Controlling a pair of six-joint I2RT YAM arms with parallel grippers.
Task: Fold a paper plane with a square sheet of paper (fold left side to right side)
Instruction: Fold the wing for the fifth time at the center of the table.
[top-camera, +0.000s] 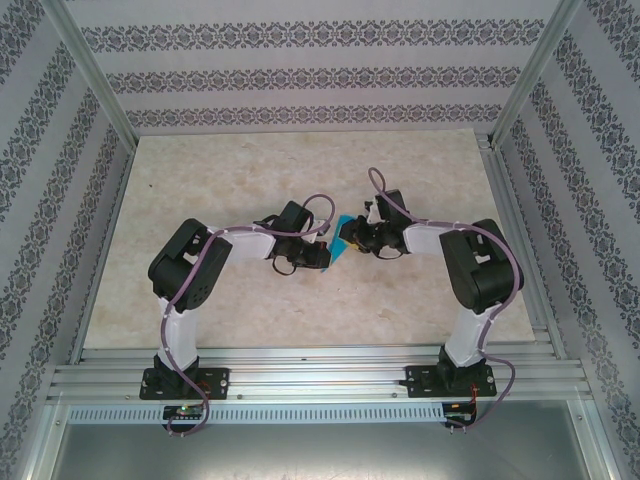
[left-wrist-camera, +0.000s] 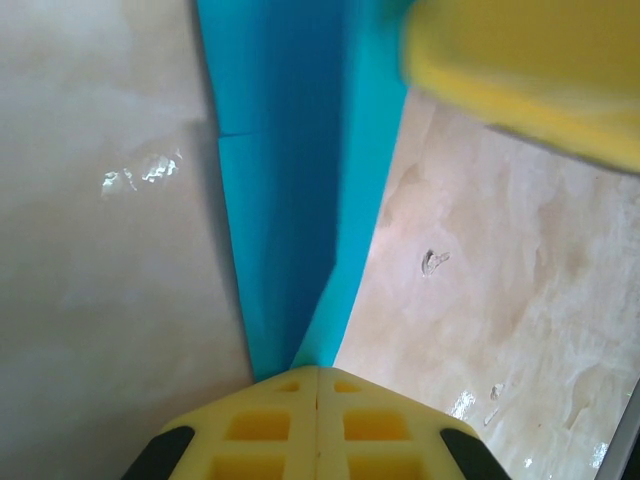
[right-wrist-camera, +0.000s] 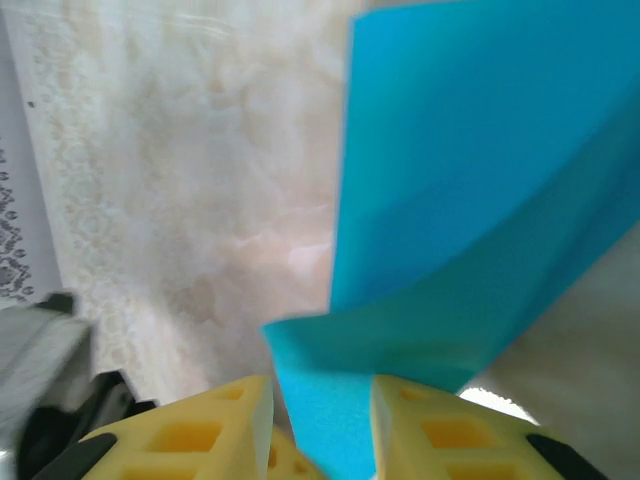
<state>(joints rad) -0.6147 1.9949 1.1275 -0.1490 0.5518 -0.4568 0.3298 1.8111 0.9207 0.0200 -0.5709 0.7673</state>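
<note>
1 square sheet of paper, cyan, partly folded, resting on the table at mid-table between 2 grippers. Left gripper: yellow fingers pressed together, clamped on the paper's narrow end, with the sheet running away from it in a V crease. Right gripper: jaws partly apart, a curled corner of the sheet sits in the gap, contact unclear. 2 arms, tips nearly meeting
</note>
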